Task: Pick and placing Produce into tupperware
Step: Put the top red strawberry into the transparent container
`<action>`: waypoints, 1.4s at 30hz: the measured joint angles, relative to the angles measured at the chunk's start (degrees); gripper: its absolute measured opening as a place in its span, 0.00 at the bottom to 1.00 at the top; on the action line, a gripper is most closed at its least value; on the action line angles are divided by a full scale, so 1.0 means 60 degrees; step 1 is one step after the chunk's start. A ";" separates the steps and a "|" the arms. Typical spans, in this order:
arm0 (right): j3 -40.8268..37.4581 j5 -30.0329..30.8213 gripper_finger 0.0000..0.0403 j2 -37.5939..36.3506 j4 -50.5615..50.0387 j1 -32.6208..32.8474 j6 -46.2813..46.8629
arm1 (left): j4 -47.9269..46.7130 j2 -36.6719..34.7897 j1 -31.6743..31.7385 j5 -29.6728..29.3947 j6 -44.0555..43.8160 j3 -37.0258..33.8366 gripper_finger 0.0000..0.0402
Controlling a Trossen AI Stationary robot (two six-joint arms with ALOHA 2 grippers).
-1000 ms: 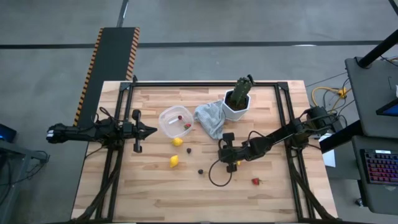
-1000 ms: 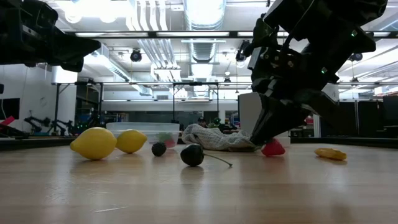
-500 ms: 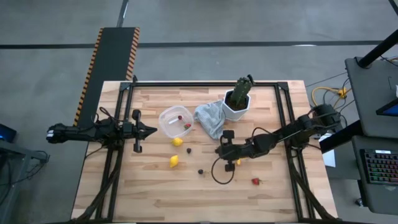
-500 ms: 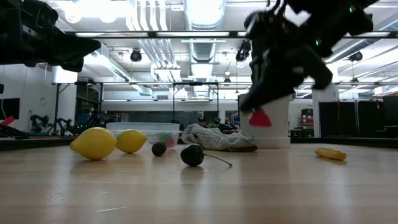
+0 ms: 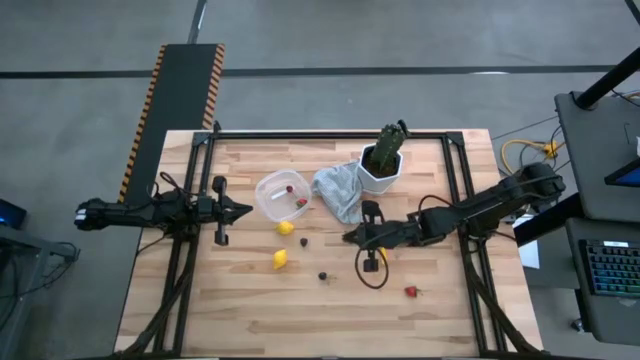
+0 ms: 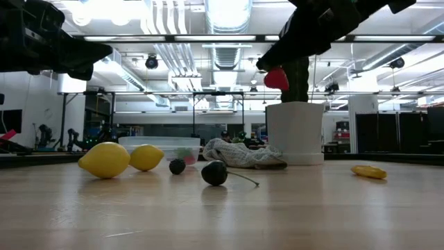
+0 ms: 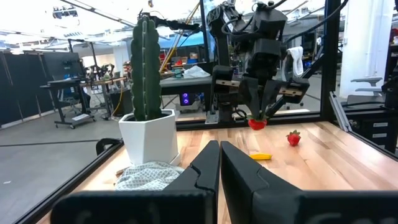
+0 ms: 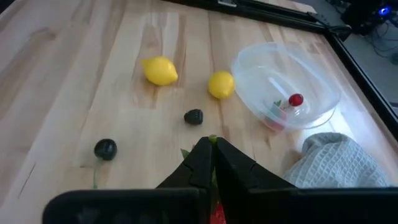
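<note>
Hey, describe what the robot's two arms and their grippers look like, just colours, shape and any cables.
Both arms are dark, nearly black, built of slim jointed segments. The left gripper ends in two narrow dark fingers that taper to a point, with a short crossbar behind them. The right gripper has the same narrow, tapering dark fingers. A thin black cable loops loosely below the right arm's wrist. No markings are visible.

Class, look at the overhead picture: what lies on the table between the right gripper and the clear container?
In the high view, the grey cloth lies just beside the line from the right gripper to the container; otherwise bare wood.
</note>
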 joint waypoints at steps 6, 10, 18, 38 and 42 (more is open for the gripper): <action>-0.0007 0.0039 0.02 0.0227 0.0465 -0.0011 -0.0273 | 0.0000 0.0004 0.0000 0.0003 0.0003 0.0000 0.00; 0.0051 0.0040 0.02 0.0466 0.1215 -0.0168 -0.0740 | 0.0002 0.0002 0.0000 0.0002 0.0000 0.0000 0.00; 0.0835 -0.0063 0.02 0.1227 0.1823 -0.0908 -0.1678 | 0.0004 0.0004 -0.0001 0.0003 0.0000 0.0000 0.00; 0.5399 -0.2472 0.02 0.5468 0.1408 -0.2969 -0.3643 | -0.0006 0.0000 0.0000 0.0004 0.0004 0.0000 0.00; 0.6005 -0.2473 0.02 0.6067 0.1201 -0.3360 -0.3752 | -0.0007 0.0019 0.0000 0.0004 0.0004 0.0000 0.00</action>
